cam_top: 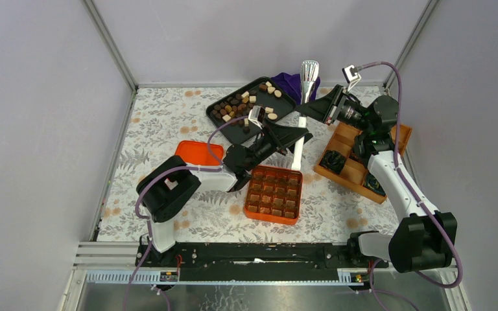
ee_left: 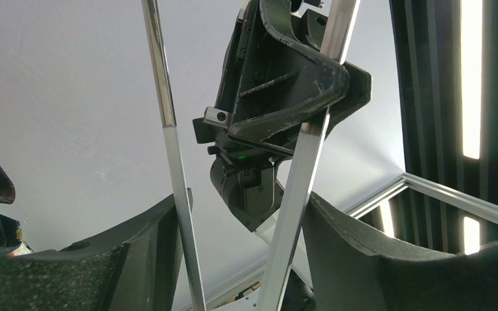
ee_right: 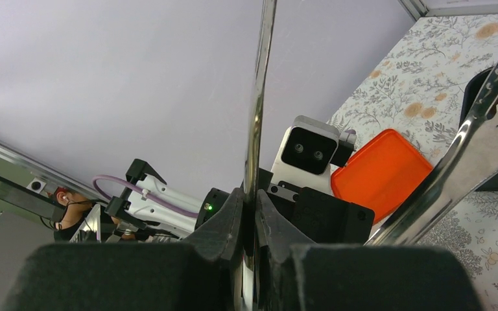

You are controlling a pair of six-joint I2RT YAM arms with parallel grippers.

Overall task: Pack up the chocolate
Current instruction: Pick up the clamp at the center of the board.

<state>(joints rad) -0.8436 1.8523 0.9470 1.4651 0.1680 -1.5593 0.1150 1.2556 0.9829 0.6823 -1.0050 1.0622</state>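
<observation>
Loose chocolate (cam_top: 238, 103) in brown and cream pieces lies on a black tray (cam_top: 284, 103) at the back. The grid of an orange box (cam_top: 251, 209) in the middle is empty. Metal tongs (cam_top: 306, 84) stand tilted over the table between the two arms. My right gripper (cam_top: 311, 105) (ee_right: 253, 194) is shut on one tong arm (ee_right: 257, 97); the other arm (ee_right: 467, 155) hangs free beside it. My left gripper (cam_top: 298, 136) (ee_left: 243, 207) is open, with both tong arms (ee_left: 298, 188) passing between its fingers (ee_left: 363, 259), close to the pads.
An orange lid (cam_top: 199, 153) (ee_right: 382, 172) lies left of the box. A wooden compartment box (cam_top: 356, 133) with dark crinkled rolls (cam_top: 334, 162) stands at the right under my right arm. A purple cloth (cam_top: 288, 82) lies behind the tray. Grey walls enclose the table.
</observation>
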